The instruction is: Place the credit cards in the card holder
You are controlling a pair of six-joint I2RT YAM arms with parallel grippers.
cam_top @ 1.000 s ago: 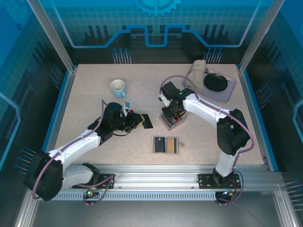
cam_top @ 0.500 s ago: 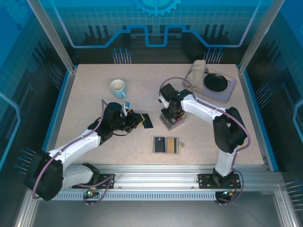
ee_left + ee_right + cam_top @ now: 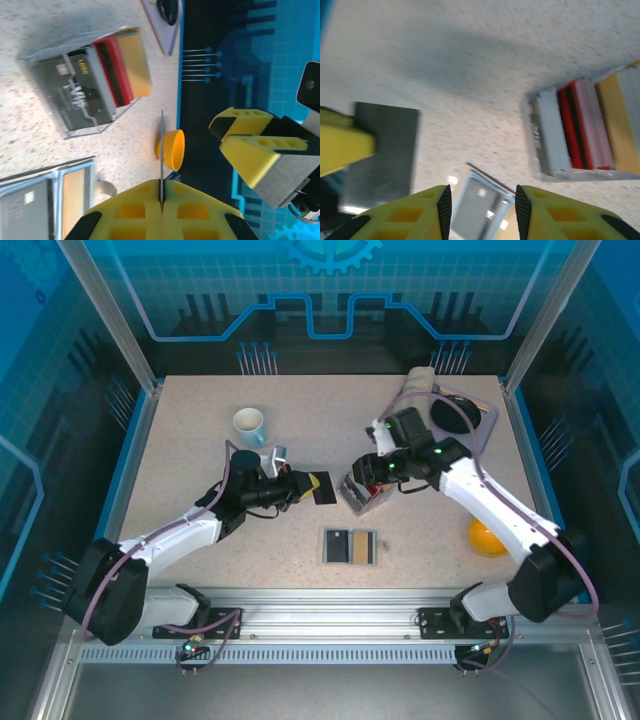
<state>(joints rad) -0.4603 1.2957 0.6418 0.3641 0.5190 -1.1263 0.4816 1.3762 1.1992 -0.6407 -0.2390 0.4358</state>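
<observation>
Pale lettering, turned sideways, on the dark card (image 3: 75, 102) at the front of the clear box (image 3: 47, 52) near the middle of the table (image 3: 30, 135): appears to read "VIP". Small gold characters beside it: too small to read. Fainter lettering on a second dark card (image 3: 22, 215) inside the card holder (image 3: 75, 165): illegible.

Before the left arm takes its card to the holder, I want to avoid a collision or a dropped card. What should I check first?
1. Grip on the dark card by the left gripper: ok, pinched at one edge.
2. The card holder lies open, inner side up: ok.
3. The right gripper is empty, jaws apart: ok.
4. Right gripper well away from the holder: ok; it hovers by the clear card box, high above the table.
5. Free slot in the holder: cannot tell.
</observation>
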